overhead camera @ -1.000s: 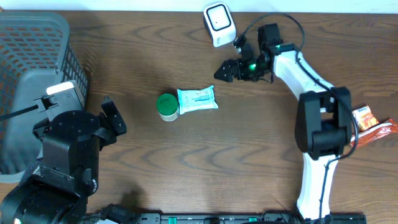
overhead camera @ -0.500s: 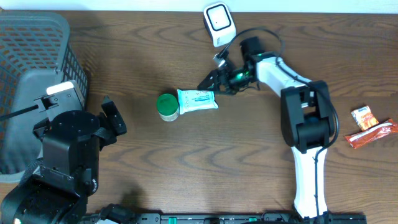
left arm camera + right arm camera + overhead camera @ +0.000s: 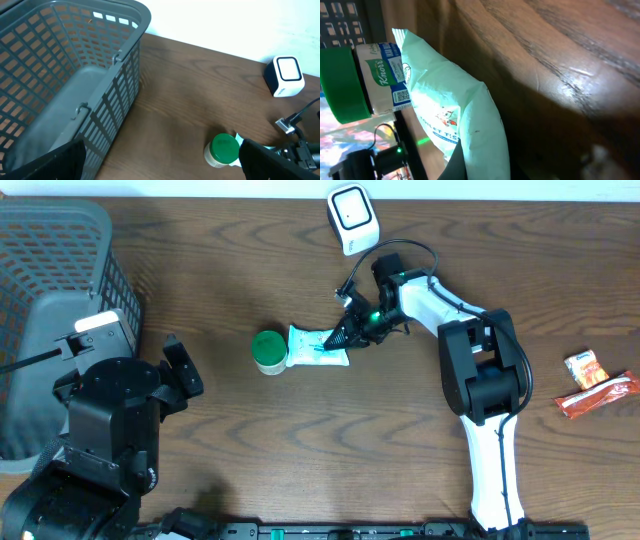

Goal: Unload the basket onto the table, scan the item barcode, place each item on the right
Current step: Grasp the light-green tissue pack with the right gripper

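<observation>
Lying mid-frame overhead against a green-lidded Knorr jar (image 3: 269,351), the puffy mint-white tissue packet (image 3: 315,346), printed in blue, is pinched near its middle by the right gripper (image 3: 345,337), while the left gripper (image 3: 160,162) gapes wide.

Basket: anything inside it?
In the left wrist view the basket floor shows bare grey plastic, with no items seen. Its near end runs off frame, and in the overhead view the left arm covers that corner, so it's unchecked.
</observation>
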`<action>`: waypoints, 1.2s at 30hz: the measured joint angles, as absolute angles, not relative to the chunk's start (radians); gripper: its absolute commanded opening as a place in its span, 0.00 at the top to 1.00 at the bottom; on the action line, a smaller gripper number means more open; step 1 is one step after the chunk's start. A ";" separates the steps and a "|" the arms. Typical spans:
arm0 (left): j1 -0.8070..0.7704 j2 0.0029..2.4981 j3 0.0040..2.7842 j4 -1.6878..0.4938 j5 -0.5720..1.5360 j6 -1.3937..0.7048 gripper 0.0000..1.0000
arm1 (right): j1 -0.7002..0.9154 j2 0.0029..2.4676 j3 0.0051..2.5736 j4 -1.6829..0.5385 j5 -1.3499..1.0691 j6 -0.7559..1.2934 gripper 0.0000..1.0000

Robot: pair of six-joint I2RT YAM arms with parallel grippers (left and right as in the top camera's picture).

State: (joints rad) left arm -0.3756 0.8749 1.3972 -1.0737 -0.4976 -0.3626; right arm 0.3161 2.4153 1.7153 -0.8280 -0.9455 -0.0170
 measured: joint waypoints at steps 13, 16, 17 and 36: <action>-0.376 0.875 1.397 -1.073 -0.498 -0.363 0.02 | 0.231 2.394 1.711 -1.240 -0.923 -0.028 0.98; -0.376 0.875 1.397 -1.073 -0.498 -0.363 0.02 | 0.187 2.357 1.710 -1.333 -0.910 0.007 0.99; -0.376 0.875 1.397 -1.073 -0.498 -0.363 0.02 | 0.176 2.343 1.710 -1.360 -0.907 0.015 0.98; -0.376 0.875 1.397 -1.074 -0.498 -0.363 0.02 | 0.155 2.293 1.710 -1.419 -0.900 -0.001 0.99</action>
